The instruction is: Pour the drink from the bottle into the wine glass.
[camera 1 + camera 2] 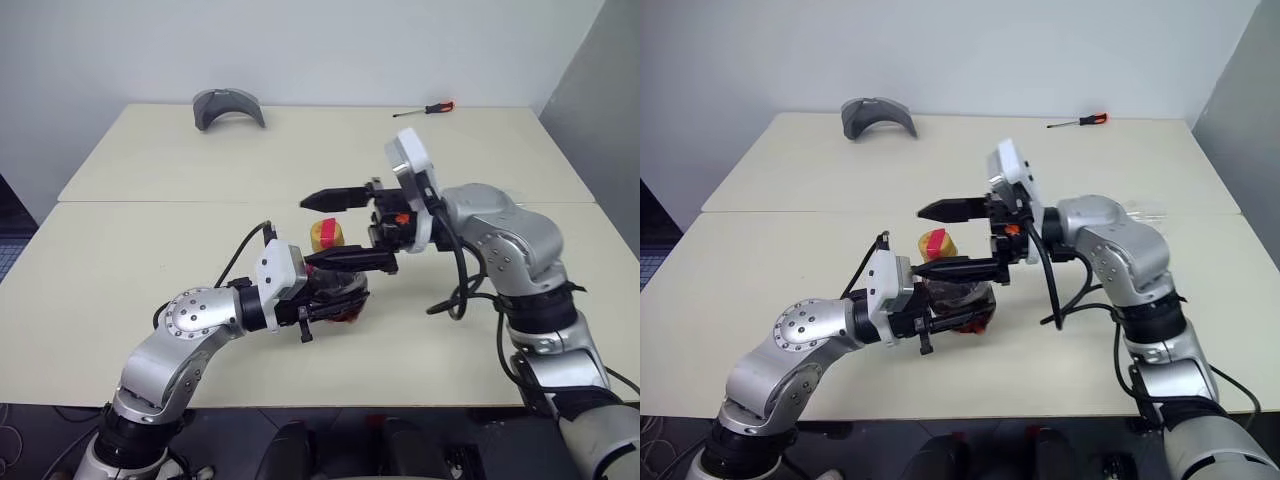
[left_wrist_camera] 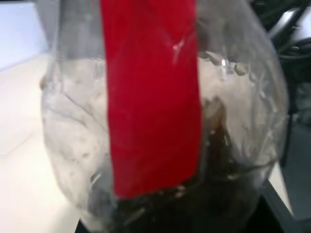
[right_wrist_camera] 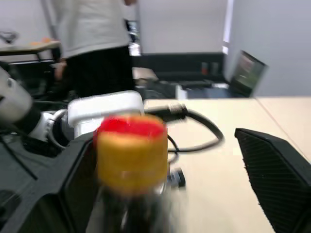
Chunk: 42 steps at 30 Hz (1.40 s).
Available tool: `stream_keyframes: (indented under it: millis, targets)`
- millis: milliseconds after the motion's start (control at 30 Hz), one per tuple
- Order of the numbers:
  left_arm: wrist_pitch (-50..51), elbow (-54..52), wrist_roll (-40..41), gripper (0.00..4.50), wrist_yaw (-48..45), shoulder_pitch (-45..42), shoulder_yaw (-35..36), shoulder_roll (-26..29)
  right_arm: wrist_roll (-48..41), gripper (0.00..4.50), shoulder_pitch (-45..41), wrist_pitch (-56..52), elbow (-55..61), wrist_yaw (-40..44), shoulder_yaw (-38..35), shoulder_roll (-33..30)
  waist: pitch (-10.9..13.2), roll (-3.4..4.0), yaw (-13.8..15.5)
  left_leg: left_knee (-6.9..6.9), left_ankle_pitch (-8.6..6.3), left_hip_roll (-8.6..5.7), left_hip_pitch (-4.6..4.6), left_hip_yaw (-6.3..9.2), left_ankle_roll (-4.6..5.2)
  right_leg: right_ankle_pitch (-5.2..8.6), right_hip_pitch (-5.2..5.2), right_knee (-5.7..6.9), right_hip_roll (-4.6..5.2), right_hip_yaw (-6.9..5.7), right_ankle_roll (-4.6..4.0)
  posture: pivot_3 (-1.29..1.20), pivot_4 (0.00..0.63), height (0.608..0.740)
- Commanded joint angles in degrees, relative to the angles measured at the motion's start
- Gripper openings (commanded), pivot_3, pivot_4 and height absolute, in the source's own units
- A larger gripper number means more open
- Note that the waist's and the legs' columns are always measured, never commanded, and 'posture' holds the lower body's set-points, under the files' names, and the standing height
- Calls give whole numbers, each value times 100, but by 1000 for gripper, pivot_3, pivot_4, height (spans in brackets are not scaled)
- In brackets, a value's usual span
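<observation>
The bottle point(image 1: 338, 288) is held above the table in front of me, and my left gripper point(image 1: 332, 302) is shut on its round belly. Its red label strip point(image 2: 150, 97) and the dark drink point(image 2: 204, 194) low in the belly show close up in the left wrist view. My right gripper point(image 1: 310, 232) reaches in level from the right and is open. One finger lies beyond the yellow-orange cap point(image 1: 326, 236) and one on the near side, neither touching it. A bit of clear glass point(image 1: 1145, 210) behind my right forearm looks like the wine glass, mostly hidden.
A grey curved object point(image 1: 228, 107) lies at the far left of the cream table point(image 1: 150, 250). A red-handled screwdriver point(image 1: 425, 110) lies at the far right. A person point(image 3: 92, 43) stands beyond the table in the right wrist view.
</observation>
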<state>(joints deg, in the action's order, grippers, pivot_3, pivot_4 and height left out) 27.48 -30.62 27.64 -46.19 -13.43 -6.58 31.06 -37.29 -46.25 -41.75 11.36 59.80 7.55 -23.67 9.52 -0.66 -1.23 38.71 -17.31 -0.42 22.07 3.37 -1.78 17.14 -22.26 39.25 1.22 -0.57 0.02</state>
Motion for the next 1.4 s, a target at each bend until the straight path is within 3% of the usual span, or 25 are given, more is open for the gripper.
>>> stream_keyframes:
  millis: [33,333,600,967,1400]
  targets:
    - [-44,12,-76,1704,260,-151,127,-88,-62,4442,95,-167,521,-681,-415,-55,0,0,-20,-1,0,0,-1,0,0,0,0,1,0,0,0,0,150,740]
    - [-647,1296,-687,1704,360,-770,-163,-538,291,4442,199,-210,1039,-2075,-287,422,0,0,-25,-2,2,-1,-3,-2,-3,0,-2,8,-2,0,0,0,150,740]
    - [-996,1883,-879,1704,141,-1147,-140,-601,300,4442,120,-276,1020,-2276,-150,527,0,0,-28,0,2,-1,-1,-3,-3,0,-2,6,-1,1,0,0,150,740]
    - [-1045,1830,-910,1704,100,-1169,-116,-646,529,4442,-160,-108,530,-2416,-121,727,0,0,-38,0,2,-2,-1,-4,-3,0,-3,6,-1,2,0,0,150,740]
    - [-1065,1932,-950,1704,96,-1338,-36,-673,886,4442,-150,100,338,-2210,-220,336,0,0,-37,0,1,-2,-1,-4,-2,0,-3,7,-1,1,0,0,150,740]
